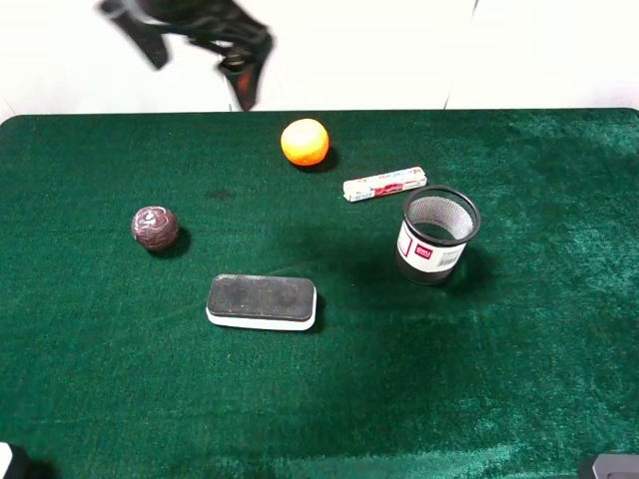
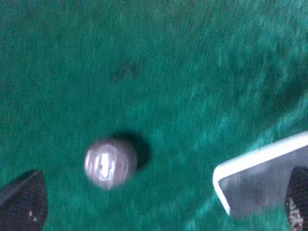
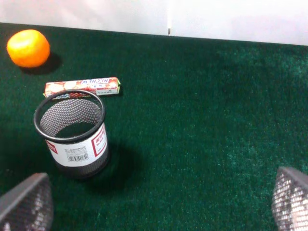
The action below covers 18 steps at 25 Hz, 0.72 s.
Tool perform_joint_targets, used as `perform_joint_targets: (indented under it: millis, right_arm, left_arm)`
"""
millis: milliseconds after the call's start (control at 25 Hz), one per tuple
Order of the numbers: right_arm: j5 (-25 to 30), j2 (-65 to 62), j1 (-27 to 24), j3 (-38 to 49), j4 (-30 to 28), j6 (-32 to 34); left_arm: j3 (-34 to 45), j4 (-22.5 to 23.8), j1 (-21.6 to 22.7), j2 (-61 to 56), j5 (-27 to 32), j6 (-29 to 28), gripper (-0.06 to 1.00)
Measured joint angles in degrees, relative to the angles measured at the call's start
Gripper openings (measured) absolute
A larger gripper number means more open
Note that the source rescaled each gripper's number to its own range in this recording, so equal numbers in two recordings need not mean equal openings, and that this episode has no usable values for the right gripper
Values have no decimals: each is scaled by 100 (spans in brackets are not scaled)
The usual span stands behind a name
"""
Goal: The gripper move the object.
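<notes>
Exterior high view is showing the left gripper (image 1: 243,88) hanging above the table's far edge, with the orange (image 1: 305,141) lying at its four o'clock, near and untouched. Its fingers are standing wide apart, gripping nothing; this arm is nearer.

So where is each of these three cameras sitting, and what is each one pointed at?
Exterior high: mounted above, looking down on the green table; the left gripper blurs at the far edge.
Left wrist: on the left arm, facing down at the purple ball; dark fingertips show.
Right wrist: on the right arm, facing the mesh cup; mesh fingertips show.
Shared: the orange appears overhead and in the right wrist view.
</notes>
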Motion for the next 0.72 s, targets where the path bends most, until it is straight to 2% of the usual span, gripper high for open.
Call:
perform_joint_targets:
  millis: [320, 720]
  right_arm:
    - [0, 0, 0, 0, 0, 0]
    - [0, 0, 0, 0, 0, 0]
  left_arm:
    - [2340, 15, 0, -2291, -109, -725, 100]
    - [4619, 31, 0, -4779, -165, -870, 100]
